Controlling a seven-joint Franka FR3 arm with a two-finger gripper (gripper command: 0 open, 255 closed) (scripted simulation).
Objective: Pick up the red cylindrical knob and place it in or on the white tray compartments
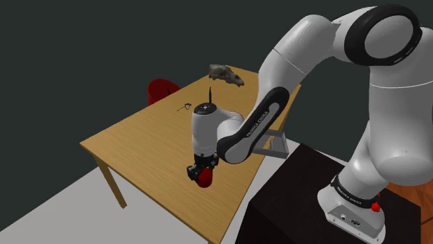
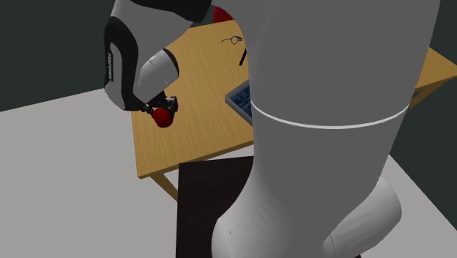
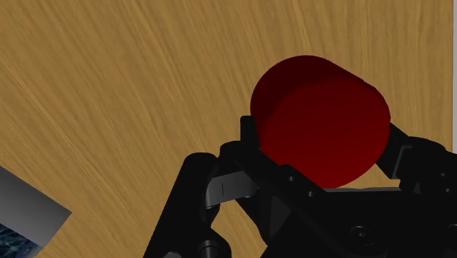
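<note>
One gripper [image 3: 322, 143] clasps the red knob [image 3: 320, 110].

There is one table [image 1: 139, 149], of wood, and one dark stand [image 1: 291, 201]. One arm [image 1: 312, 41] is here, with one gripper [image 1: 201, 173] that has two fingers [image 3: 406, 154]. The red things are two: one knob [image 1: 204, 179], clasped between the fingers, and one bigger red thing [image 1: 163, 90] at the far edge of the table; what it is I cannot tell. I count also one grey tray [image 1: 276, 142], one black stick [image 1: 210, 93], one small wire thing [image 1: 184, 106] and one brownish skull-like thing [image 1: 227, 74].
</note>
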